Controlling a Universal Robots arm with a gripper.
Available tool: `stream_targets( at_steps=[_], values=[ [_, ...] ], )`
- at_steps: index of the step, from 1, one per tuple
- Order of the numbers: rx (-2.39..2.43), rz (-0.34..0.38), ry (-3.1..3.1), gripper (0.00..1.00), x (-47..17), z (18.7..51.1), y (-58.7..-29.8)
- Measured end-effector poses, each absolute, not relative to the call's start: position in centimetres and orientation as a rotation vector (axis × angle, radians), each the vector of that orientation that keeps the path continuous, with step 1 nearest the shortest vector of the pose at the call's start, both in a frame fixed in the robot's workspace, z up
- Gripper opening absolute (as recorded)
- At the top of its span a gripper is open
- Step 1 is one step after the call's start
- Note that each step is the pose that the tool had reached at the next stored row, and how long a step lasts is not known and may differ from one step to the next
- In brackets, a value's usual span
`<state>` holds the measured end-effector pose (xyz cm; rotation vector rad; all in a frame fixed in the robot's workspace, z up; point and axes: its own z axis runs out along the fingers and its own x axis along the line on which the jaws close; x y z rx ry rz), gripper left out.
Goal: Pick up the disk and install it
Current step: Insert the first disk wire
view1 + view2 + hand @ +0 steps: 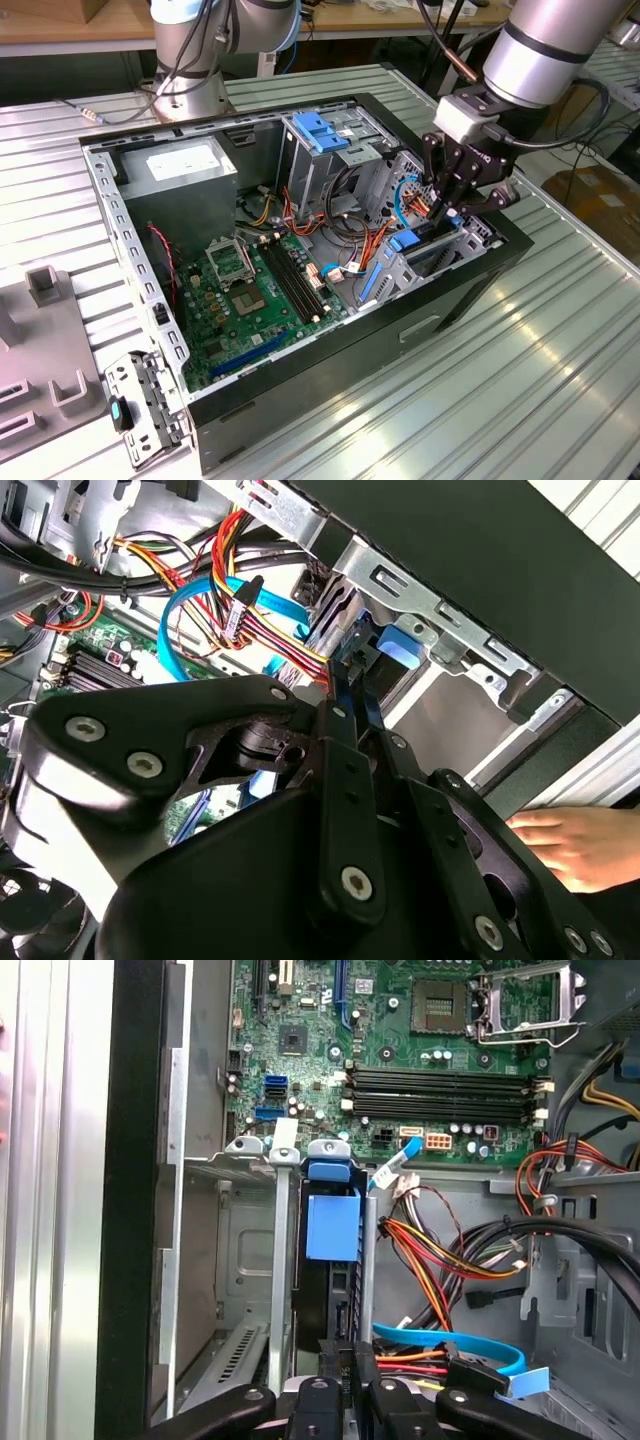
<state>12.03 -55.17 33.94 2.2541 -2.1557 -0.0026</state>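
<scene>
Arm reaching down into the open computer case [300,130], gripper [447,205] closed on the edge of the disk [331,1260] standing in its bay.

In the exterior view, from its left: a grey power supply box [180,170], the green motherboard [250,290], a blue latch plate [320,130] on the drive cage, then the silver arm coming in from the upper right with its black gripper pointing down at the case's right-hand end. In the first wrist view the disk sits on edge in a metal slot, blue carrier tab uppermost; the fingers [345,1375] pinch its near edge, most of its body hidden. A person's hand [575,845] is beside the case in the second wrist view, partly behind the gripper.
</scene>
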Motion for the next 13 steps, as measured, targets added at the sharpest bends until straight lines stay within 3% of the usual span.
stream_targets(
  at_steps=[7,8,11,13],
  values=[
    [2.255,-0.004,-2.157,0.18,12.0,34.1,-55.2],
    [2.254,-0.002,-2.156,0.24,12.0,34.5,-55.2],
    [2.255,-0.003,-2.157,0.24,12.0,35.3,-55.2],
    [2.255,-0.002,-2.156,0.16,12.0,35.3,-55.2]
  ],
)
